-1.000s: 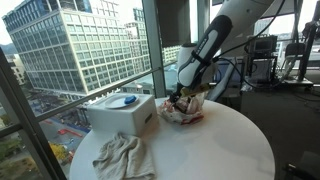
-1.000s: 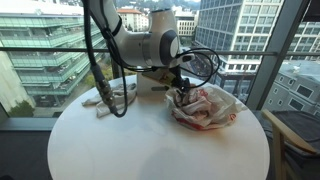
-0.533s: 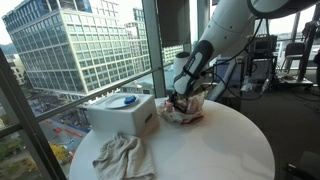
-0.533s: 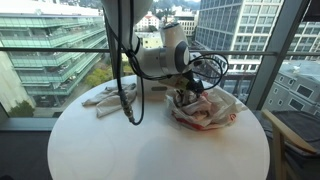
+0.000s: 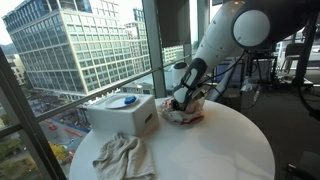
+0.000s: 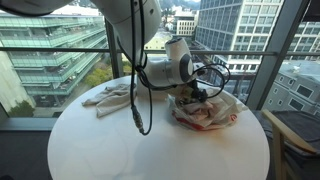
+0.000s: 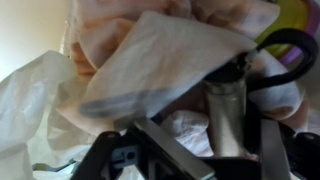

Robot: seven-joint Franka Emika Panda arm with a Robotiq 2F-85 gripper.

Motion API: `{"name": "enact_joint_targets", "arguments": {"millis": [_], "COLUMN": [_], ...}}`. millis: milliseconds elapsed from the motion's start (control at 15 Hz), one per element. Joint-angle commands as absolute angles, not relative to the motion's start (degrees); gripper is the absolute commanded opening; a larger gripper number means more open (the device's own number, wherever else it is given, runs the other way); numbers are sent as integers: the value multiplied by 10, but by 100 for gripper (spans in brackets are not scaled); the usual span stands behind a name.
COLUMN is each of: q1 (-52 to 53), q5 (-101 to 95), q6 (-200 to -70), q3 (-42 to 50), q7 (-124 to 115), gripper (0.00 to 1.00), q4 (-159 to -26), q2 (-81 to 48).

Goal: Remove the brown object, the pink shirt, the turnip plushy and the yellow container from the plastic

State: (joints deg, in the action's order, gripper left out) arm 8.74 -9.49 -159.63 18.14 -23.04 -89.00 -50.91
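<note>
A crumpled white plastic bag with red print (image 5: 183, 112) lies on the round white table (image 5: 215, 150); it also shows in the other exterior view (image 6: 207, 110). My gripper (image 5: 180, 100) (image 6: 189, 95) reaches down into the bag's mouth. In the wrist view the fingers (image 7: 185, 115) stand apart with a silver metal cylinder between them, holding nothing. Above them lie the pink shirt (image 7: 110, 35), a flat tan-brown object (image 7: 150, 65) and a bit of the yellow container (image 7: 300, 15). I cannot make out the turnip plushy.
A white box with a blue item on top (image 5: 122, 113) stands left of the bag. A crumpled beige cloth (image 5: 122, 157) (image 6: 113, 97) lies on the table. Windows run close behind the table. A black cable loop (image 7: 285, 60) sits beside the fingers.
The arm's upper links have swung over and lower above the bag. The gripper has moved sideways and down into the bag.
</note>
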Motion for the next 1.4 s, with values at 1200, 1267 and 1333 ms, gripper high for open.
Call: {"name": "enact_joint_targets", "arguments": {"millis": [1200,1267,1333], "q1": [146,144,140], "q5": [-236,-269,-302], "q6": [-1407,-1402,-1397], "q3": [182,181,177], "q7": [-293,-305,-324], "gripper": [9,9,9], "q4": [-1107,-1122,-1137], "q2": [-145,-116,-86]}}
